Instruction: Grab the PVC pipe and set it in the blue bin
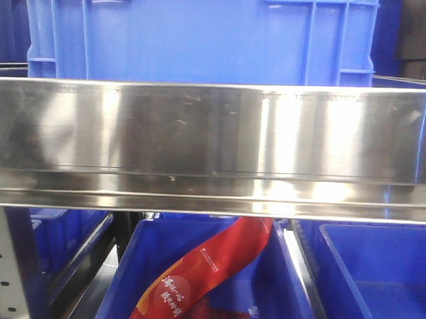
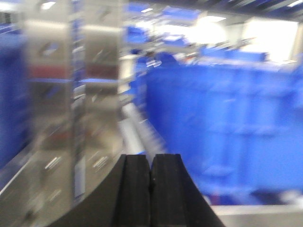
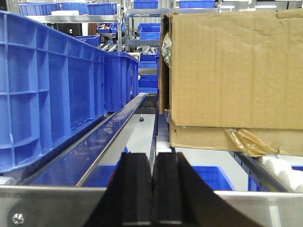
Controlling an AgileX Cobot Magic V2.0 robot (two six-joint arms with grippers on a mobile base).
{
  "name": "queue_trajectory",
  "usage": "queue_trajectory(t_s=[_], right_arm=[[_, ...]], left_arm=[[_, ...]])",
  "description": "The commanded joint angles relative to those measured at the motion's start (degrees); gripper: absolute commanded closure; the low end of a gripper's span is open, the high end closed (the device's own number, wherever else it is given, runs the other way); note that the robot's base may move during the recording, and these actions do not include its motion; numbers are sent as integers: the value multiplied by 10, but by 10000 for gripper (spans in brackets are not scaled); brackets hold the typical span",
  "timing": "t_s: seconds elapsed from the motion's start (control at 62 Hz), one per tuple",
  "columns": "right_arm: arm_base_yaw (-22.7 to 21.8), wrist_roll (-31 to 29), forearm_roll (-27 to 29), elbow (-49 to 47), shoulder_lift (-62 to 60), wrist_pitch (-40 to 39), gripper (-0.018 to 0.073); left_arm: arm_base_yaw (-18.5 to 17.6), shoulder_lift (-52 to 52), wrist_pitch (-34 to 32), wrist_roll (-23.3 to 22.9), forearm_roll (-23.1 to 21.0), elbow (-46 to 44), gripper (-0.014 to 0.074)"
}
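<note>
The PVC pipe is out of view in every frame. A blue bin stands on the shelf behind a steel rail. The same kind of blue bin fills the right of the blurred left wrist view, and another blue bin lines the left of the right wrist view. My left gripper is shut with nothing between its black pads. My right gripper is also shut and empty, hovering over a steel rail.
A cardboard box sits on rollers at the right. Below the shelf, a lower blue bin holds a red packet. Another blue bin is at the lower right. A shiny steel upright stands left of the left gripper.
</note>
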Motion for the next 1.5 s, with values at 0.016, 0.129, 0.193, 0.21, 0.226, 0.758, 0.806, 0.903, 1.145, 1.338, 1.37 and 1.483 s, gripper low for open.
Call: queue_trajectory(t_s=[0.016, 0.129, 0.193, 0.21, 0.226, 0.758, 0.806, 0.903, 1.145, 1.338, 1.37, 1.483], right_arm=[[-2, -5, 2, 1, -2, -14, 727], [-2, -5, 2, 1, -2, -14, 727], [-2, -5, 2, 1, -2, -14, 727], [-2, -5, 2, 1, -2, -14, 727], [-2, -5, 2, 1, -2, -14, 727], [-2, -5, 2, 1, -2, -14, 727], [-2, -5, 2, 1, -2, -14, 727], [-2, -5, 2, 1, -2, -14, 727], [-2, -5, 2, 1, -2, -14, 727], [-2, -5, 2, 1, -2, -14, 727], [-2, -5, 2, 1, -2, -14, 727], [-2, -5, 2, 1, -2, -14, 727]], left_arm=[[40, -26, -7, 0, 2, 35, 707], [49, -30, -7, 0, 2, 58, 707], [49, -31, -8, 0, 2, 68, 707], [49, -31, -8, 0, 2, 68, 707], [49, -32, -8, 0, 2, 71, 707], [62, -45, -27, 0, 15, 75, 707], [62, -45, -27, 0, 15, 75, 707], [62, -45, -27, 0, 15, 75, 707], [62, -45, -27, 0, 15, 75, 707], [62, -45, -27, 0, 15, 75, 707], [62, -45, -27, 0, 15, 75, 707], [62, -45, -27, 0, 15, 75, 707]])
